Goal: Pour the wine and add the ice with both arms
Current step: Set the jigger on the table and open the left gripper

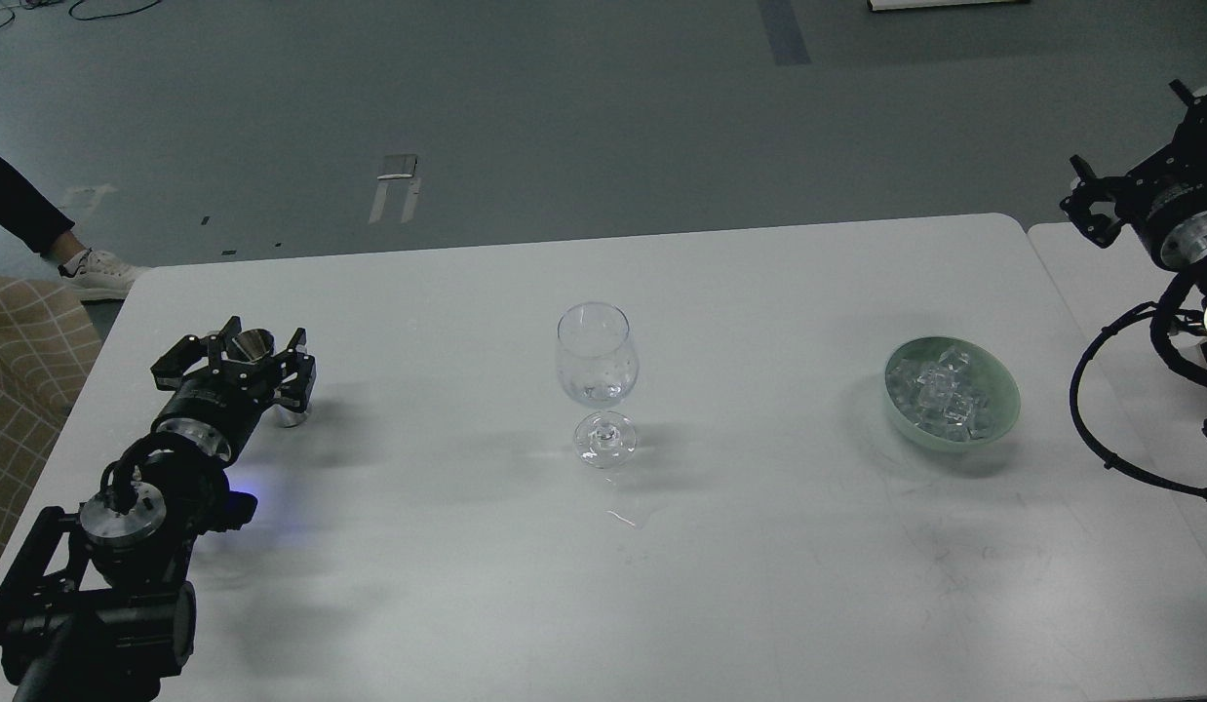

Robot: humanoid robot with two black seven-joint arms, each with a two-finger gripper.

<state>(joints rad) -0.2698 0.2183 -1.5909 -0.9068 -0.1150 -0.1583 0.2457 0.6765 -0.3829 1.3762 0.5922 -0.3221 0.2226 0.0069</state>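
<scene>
The wine glass (596, 375) stands upright in the middle of the white tabletop (759, 546) with only a little clear liquid at the bottom of its bowl, so the pouring looks to me largely done or barely worth more. A small wet smear lies on the tabletop just in front of its foot.

Over on the left, the left hand (241, 363) sits low with its fingers spread to either side of a small metal measuring cup (254, 343). The fingers look parted and I doubt they are gripping it; the cup seems to be standing on its own, set down well apart from the glass.

The ice (940, 390) is all piled in the pale green bowl (998, 390) on the right side of the tabletop. I can see none of it in the glass, so that half of the job looks untouched.

The right hand (1091, 210) hangs high at the right edge, well apart from the bowl, dark and small; I cannot tell whether it is open or closed, though nothing shows in it
</scene>
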